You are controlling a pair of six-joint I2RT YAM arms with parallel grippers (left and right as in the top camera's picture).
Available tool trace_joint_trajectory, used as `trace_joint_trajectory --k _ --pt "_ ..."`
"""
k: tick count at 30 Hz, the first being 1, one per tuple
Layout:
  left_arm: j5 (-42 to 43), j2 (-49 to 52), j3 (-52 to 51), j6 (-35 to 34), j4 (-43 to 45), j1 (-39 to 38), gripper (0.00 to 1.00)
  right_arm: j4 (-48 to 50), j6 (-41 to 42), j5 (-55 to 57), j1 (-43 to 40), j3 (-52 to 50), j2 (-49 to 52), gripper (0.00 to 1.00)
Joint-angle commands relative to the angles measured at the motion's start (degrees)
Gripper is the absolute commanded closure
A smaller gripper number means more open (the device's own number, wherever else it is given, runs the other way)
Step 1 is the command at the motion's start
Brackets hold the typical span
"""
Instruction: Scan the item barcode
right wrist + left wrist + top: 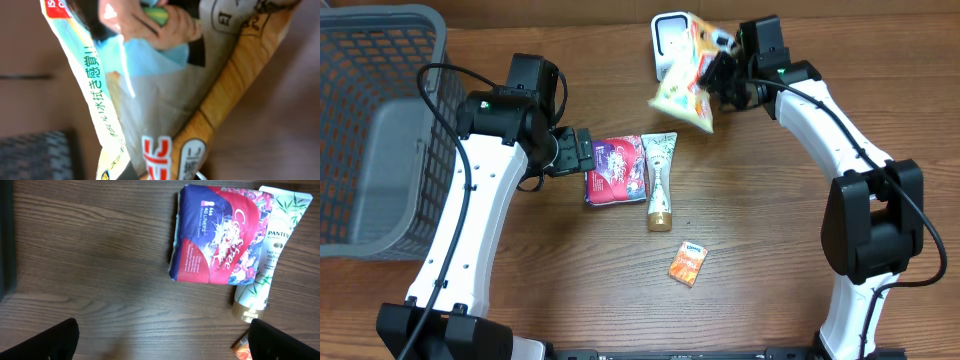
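Pantene tube [274, 242], Carefree pack [217, 237] (40 liners)

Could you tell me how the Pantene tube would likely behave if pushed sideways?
The Pantene tube probably slides rather than rolls, since its crimped end is flat. Its glossy skin looks slippery, and it touches the liner pack, which may shift too.

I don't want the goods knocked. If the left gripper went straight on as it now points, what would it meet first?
Probably bare table, just beside the liner pack: the open left gripper seems aimed down at the wood. Depth is unclear; it might graze the pack.
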Motion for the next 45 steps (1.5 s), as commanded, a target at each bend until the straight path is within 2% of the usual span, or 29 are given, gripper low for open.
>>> trace_joint_trajectory --k 1,4,8,18,30,36,40,45 --pt "-0.5 -0.1 0.4 -0.6 0.1 -0.2 0.00 9.4 7.8 -1.7 0.1 1.5 -0.6 0.96" --pt "-0.5 -0.1 0.4 -0.6 0.1 -0.2 0.00 15.8 10.9 2.6 1.0 1.5 -0.6 0.96" --pt "-0.5 -0.1 0.4 -0.6 0.1 -0.2 0.00 21.3 14.4 15.6 3.0 1.5 0.5 0.96" --pt "-0.5 -0.1 0.4 -0.6 0.1 -0.2 0.00 36.0 15.0 15.9 5.7 1.5 9.4 0.96" --pt "-0.5 -0.1 0.4 -0.6 0.1 -0.2 0.00 36.0 14.2 16.2 5.5 1.5 9.9 0.96" --pt "-0.5 -0.1 0.4 -0.6 0.1 -0.2 0.00 35.9 8.3 15.9 4.5 1.5 9.9 0.96" --pt "-0.5 -0.1 0.4 -0.6 0.1 -0.2 0.00 34.8 8.2 11.8 0.9 1.5 7.7 0.96" --pt "-0.5 -0.1 0.4 -0.6 0.1 -0.2 0.00 28.4 7.2 11.8 -4.3 1.5 2.1 0.96"
